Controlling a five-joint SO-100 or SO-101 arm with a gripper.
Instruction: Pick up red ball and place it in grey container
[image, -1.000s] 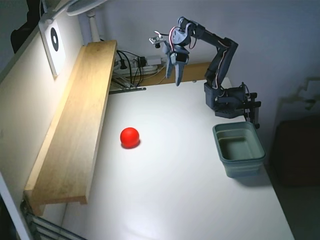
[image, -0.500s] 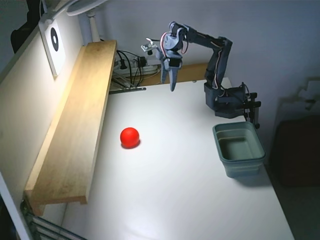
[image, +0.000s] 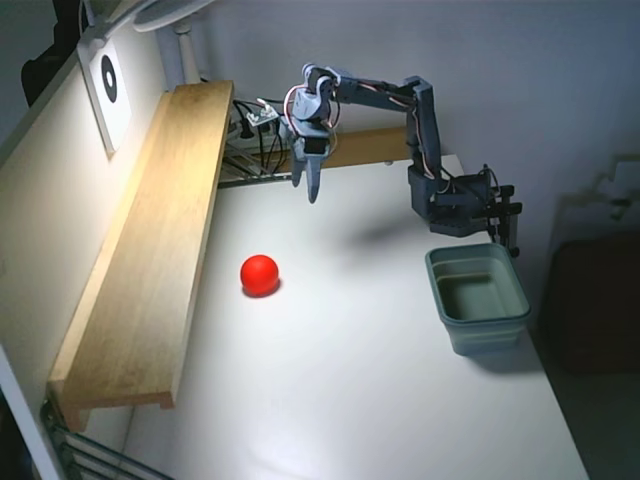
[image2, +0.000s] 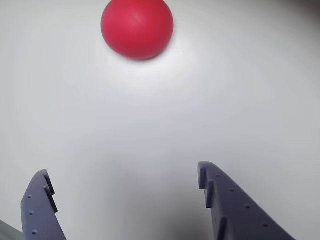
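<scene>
In the fixed view, the small smooth red ball (image: 259, 274) lies left of centre on the white table (image: 350, 400); the grey-green rectangular plastic tub (image: 478, 298) sits at right, well apart. The blue two-finger gripper (image: 310, 186) hangs above, in the upper middle.

In the wrist view, the gripper's jaws stand spread and empty, the ball (image2: 137, 27) at top. It looks light, rigid, apt to roll; gripping across its widest middle seems best.

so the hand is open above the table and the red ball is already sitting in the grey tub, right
Not quite. The hand is open above the table, but the ball is not in the tub. The fixed view shows it lying on the bare table, well apart from the tub, which looks empty. In the wrist view the ball sits on the tabletop ahead of the open fingers.
</scene>
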